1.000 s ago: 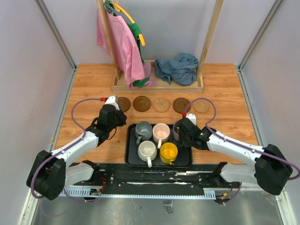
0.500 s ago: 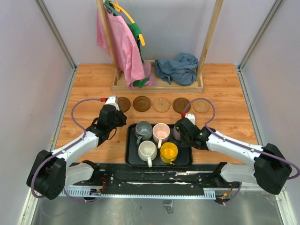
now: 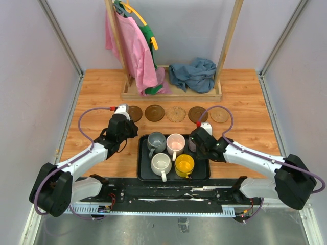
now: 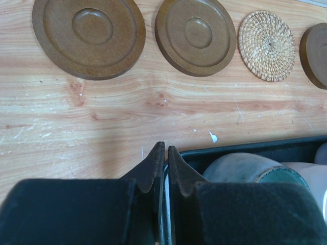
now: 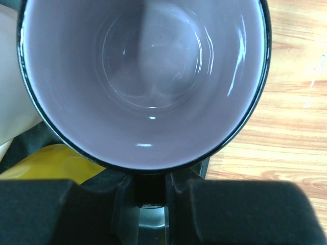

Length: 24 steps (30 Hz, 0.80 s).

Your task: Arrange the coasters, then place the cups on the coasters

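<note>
Bright, even light; glints inside the lavender mug (image 5: 148, 76).

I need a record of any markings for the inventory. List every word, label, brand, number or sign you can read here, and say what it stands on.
No readable text in any view.
The coasters, the mugs, the lavender mug and the black tray show no print.
The hardware along the near edge is too small to tell whether it bears any marking.
</note>
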{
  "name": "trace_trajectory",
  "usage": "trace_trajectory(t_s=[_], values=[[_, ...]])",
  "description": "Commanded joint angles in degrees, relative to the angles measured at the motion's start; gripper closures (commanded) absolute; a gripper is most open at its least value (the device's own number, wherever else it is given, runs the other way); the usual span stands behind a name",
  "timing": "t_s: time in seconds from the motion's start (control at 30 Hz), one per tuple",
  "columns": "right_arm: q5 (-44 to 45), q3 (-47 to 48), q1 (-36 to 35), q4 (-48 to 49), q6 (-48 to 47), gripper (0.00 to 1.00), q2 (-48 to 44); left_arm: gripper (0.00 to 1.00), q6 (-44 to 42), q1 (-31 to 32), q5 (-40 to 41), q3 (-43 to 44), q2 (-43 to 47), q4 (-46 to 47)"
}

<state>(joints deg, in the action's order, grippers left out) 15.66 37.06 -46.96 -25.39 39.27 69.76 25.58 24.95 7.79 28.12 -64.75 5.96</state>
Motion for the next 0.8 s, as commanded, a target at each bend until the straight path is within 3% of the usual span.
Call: trace_trajectory(t_s=[0.0,0.3,0.53,0.63,0.77], values=[[6.32,1.92,-1.17,-2.67,-2.97,0.99,-2.25,0.89,-0.09,0.41,0.09,-0.70,-0.04,1.69],[9.46,7.35,-1.95,-6.25,-7.44,0.99,-9.48,0.89,-0.10,0.36,0.37,-0.83,0.33,2.01],[19.20,9.92,-1.34,-5.41,-13.66,0.99,-11.57,0.89,-0.02,0.36,0.38,-0.96,-0.13,3.27],[20.55,10.41,1.95,-2.38,-19.28,0.99,-11.20,0.90,0.19,0.36,0.08,-0.73,-0.65,4.03],[15.67,10.76,11.16,2.71,-24.63,0.99,-10.54,0.90,0.26,0.37,-0.12,-0.26,-1.29,4.44]])
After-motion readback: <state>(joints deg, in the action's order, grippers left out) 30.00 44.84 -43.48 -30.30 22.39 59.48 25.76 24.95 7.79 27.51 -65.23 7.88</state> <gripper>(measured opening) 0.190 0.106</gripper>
